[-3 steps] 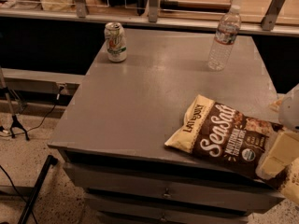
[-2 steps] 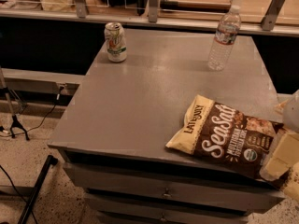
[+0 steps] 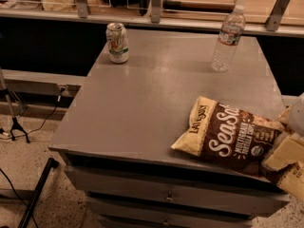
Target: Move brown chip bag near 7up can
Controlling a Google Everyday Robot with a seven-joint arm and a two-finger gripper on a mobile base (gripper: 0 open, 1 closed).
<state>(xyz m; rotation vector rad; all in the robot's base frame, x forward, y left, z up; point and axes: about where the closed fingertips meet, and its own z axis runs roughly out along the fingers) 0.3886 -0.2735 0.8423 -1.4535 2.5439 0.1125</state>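
At right edge of grey cabinet [image 3: 142,103] — claw [image 3: 285,164], brown chip bag [image 3: 228,134].

One chip bag [image 3: 228,134], one 7up can [image 3: 117,42], one bottle [image 3: 227,39], one claw [image 3: 284,165] lower-right.

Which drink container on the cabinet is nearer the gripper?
The clear water bottle at back right; the 7up can stands back left, while the gripper is at the right edge.

Big white "Sea Sal…" ran across the brown chip bag [image 3: 228,134], w/ smaller "Multigrain" under it & "Late July" on its yellow end. 7up can [image 3: 117,42]: logo showed, letters unreadable. Water bottle [image 3: 227,39] label, same. Gripper [image 3: 285,167] sat at the right edge, no markings.
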